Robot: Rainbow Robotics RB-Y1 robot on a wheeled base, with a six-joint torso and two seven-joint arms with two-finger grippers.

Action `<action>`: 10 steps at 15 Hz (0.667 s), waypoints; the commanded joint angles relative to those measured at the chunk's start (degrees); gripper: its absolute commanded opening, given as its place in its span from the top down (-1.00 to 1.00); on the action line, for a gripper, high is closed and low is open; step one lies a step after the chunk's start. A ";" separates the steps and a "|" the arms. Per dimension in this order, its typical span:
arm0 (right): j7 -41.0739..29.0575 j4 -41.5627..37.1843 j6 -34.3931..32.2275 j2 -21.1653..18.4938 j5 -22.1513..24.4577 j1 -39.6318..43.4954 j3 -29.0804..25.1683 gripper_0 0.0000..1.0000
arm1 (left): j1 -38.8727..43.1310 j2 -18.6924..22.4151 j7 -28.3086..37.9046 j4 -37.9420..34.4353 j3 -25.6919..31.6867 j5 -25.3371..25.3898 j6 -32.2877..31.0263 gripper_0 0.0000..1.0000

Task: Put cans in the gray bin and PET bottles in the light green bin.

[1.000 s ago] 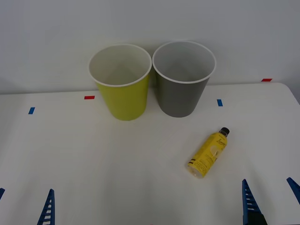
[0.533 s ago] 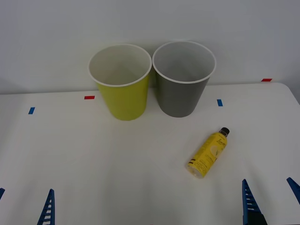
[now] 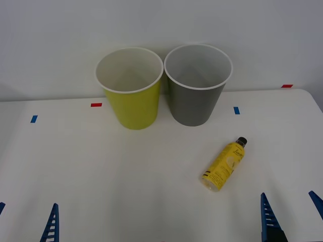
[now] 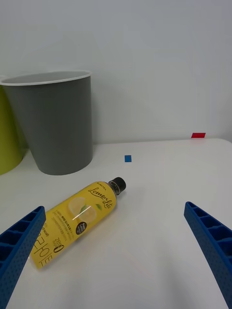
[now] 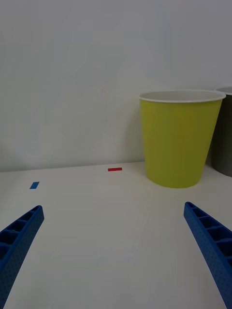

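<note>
The PET bottle (image 3: pixel 224 164) lies on its side on the white table, yellow label up, black cap pointing to the back right, past the gray bin (image 3: pixel 197 96); it also lies in the right wrist view (image 4: pixel 77 219). The light green bin (image 3: pixel 132 96) stands upright just left of the gray bin, rims almost touching. Both look empty. My right gripper (image 3: pixel 290 217) is open at the near right edge, short of the bottle and to its right (image 4: pixel 116 260). Open too, my left gripper (image 3: pixel 25 219) sits at the near left edge, facing the light green bin (image 5: pixel 179 140).
Small blue tape marks (image 3: pixel 236 110) and red tape marks (image 3: pixel 96 105) dot the table (image 3: pixel 101 166) around the bins. A plain wall rises right behind the bins. The table's right edge runs close to the right gripper.
</note>
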 commanded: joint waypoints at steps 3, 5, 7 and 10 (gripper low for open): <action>0.52 0.73 0.24 0.58 0.44 -0.86 0.54 -1.00 | 0.00 0.00 0.00 0.00 0.00 0.00 0.00 -1.00; 0.52 0.47 0.33 0.58 0.00 -0.86 0.37 -1.00 | 0.00 0.00 0.00 0.00 0.00 0.00 0.00 -1.00; 0.52 0.47 0.33 0.58 -0.26 -0.78 0.28 -1.00 | 0.00 0.00 0.00 0.00 0.00 0.00 0.00 -1.00; 0.87 0.47 0.77 0.49 -0.35 -0.95 -0.69 -1.00 | 0.00 0.00 0.00 0.00 0.00 0.00 0.00 -1.00</action>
